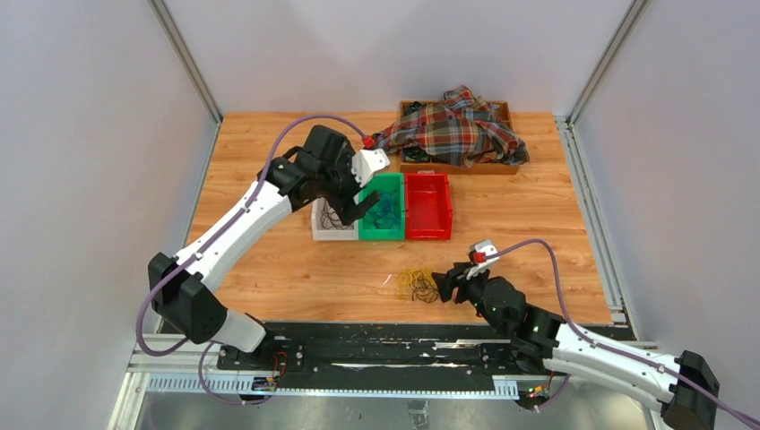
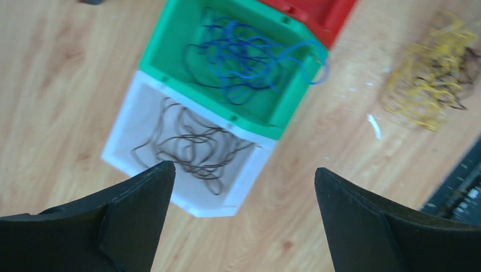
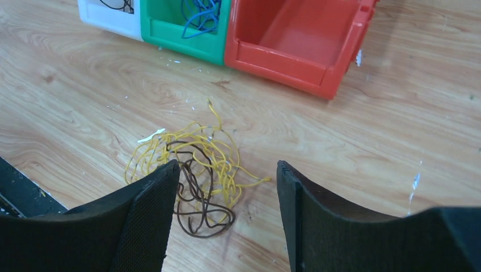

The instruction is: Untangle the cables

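At the near edge of the table (image 1: 538,224), the right gripper (image 3: 227,170) is hovering low with its jaws spread wide and gripping nothing. One finger is overlapping the edge of the last tangle of cables (image 3: 198,153) in the wrist view, though whether it is touching cannot be told. That tangle is lying on the bare wood just ahead of the jaws and off toward the left arm's side. It is a loose nest of yellow-orange wire with a dark brown cable (image 3: 195,221) looping through it, and the brown cable's long run appears to be pointing roughly along the gripper's line of reach. The right arm is plainly the nearer one, so separating this pair looks to be turning on a short shift sideways over the brown loops. Farther back, three bins are sitting side by side. The white bin (image 2: 122,136) is holding a dark cable (image 2: 193,141), the green bin (image 2: 153,51) is holding blue cables (image 2: 244,62), and the red bin (image 3: 283,62) is showing no wire. The left gripper (image 2: 243,168) is hanging above the white bin, jaws wide apart and empty, well away from the tangle. At the far edge, a plaid cloth (image 1: 457,130) is lying heaped over a wooden tray (image 1: 502,166).
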